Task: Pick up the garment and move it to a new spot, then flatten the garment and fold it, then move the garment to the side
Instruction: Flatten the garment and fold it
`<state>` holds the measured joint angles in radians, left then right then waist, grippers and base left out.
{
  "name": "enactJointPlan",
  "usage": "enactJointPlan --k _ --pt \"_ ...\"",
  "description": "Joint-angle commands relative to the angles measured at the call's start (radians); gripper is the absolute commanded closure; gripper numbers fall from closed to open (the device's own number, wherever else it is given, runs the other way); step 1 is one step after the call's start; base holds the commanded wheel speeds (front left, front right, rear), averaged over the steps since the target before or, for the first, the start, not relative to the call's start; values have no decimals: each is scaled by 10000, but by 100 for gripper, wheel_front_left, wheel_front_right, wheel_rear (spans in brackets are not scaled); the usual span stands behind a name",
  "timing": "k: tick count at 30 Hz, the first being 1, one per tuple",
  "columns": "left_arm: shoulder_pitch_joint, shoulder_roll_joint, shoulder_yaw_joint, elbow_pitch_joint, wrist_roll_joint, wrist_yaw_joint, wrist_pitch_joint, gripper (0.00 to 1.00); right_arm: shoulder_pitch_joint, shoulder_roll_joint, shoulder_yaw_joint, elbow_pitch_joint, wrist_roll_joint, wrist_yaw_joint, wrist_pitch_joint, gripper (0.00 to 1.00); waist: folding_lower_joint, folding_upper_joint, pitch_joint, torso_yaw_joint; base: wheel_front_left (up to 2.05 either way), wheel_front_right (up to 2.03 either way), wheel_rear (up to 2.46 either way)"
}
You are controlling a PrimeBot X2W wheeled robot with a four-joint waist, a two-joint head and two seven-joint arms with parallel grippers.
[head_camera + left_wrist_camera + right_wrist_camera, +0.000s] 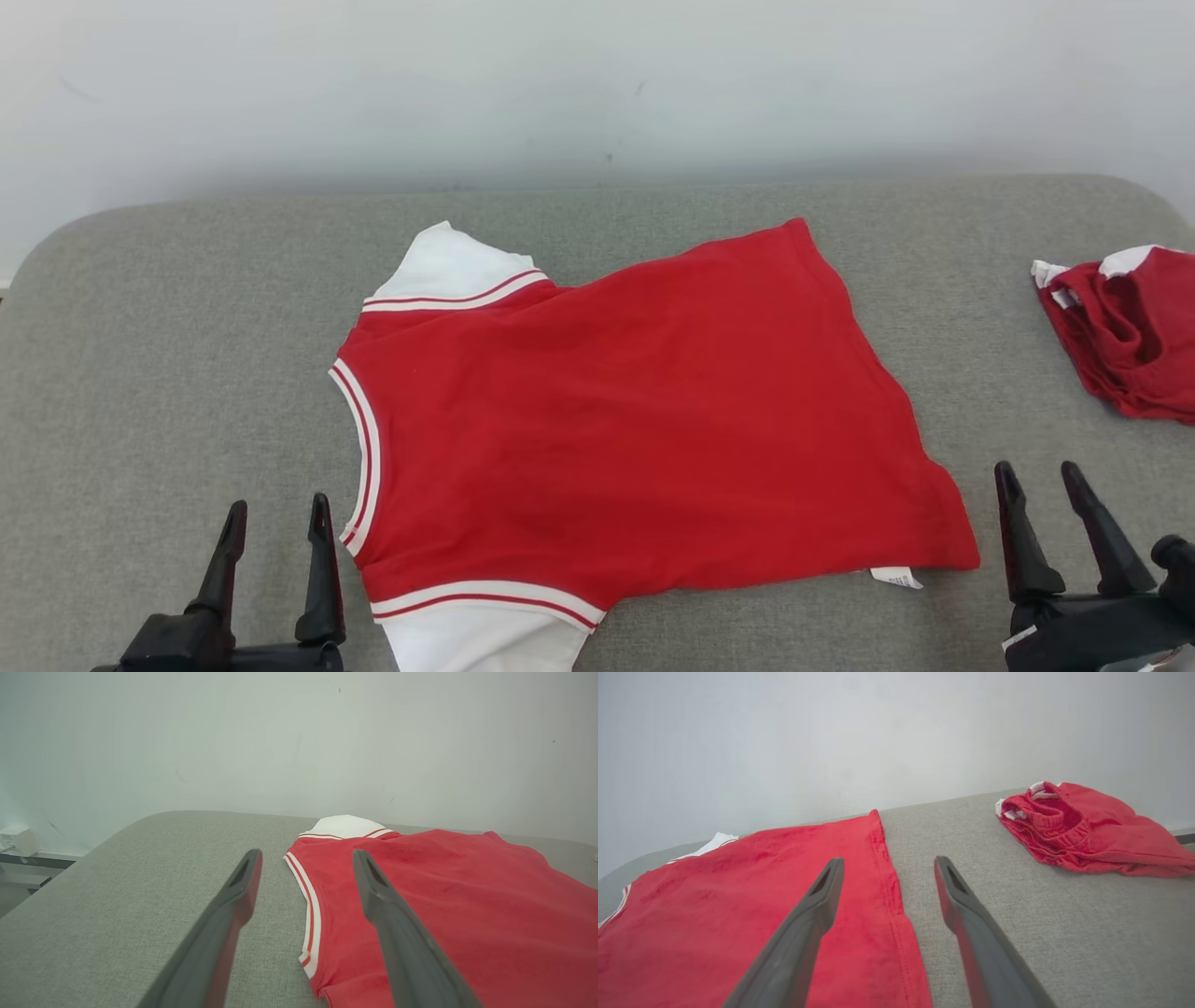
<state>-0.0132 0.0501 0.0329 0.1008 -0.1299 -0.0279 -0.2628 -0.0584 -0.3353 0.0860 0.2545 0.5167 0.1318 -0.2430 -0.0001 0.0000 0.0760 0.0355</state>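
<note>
The garment lies spread pretty flat in the middle of the grey padded surface, neckline by the left gripper and hem by the right gripper, both with fingers apart and holding nothing. Looks like flattening's basically done and folding is next, so each side needs to pinch an edge and carry it over. Can't really tell if the near sleeve is tucked under, though.
</note>
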Motion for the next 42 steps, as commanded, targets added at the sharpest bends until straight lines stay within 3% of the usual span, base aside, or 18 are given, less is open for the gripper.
enactJointPlan --k 1,14,23,33,42 --pt "113 9 88 -45 65 -46 -23 0 215 138 -107 -267 -240 -26 -114 0 1 0 -144 -129 0 0 0" --pt "700 91 488 -228 343 -336 -23 0 1462 969 -656 -2252 -1272 -26 -221 0 1 0 -690 -444 0 0 0" --pt "1142 180 669 -410 444 -502 -23 0 1919 1229 -796 -2528 -1536 -27 -210 0 1 0 -796 -444 0 0 0" --pt "1236 123 572 -143 243 -690 -22 0 1870 1134 -728 -2178 -1471 -27 -208 0 1 0 -816 -329 0 0 0" --pt "1426 97 -724 1401 266 -920 54 0 1116 468 -538 -394 -1237 -27 -209 0 1 0 -505 -201 0 0 0"
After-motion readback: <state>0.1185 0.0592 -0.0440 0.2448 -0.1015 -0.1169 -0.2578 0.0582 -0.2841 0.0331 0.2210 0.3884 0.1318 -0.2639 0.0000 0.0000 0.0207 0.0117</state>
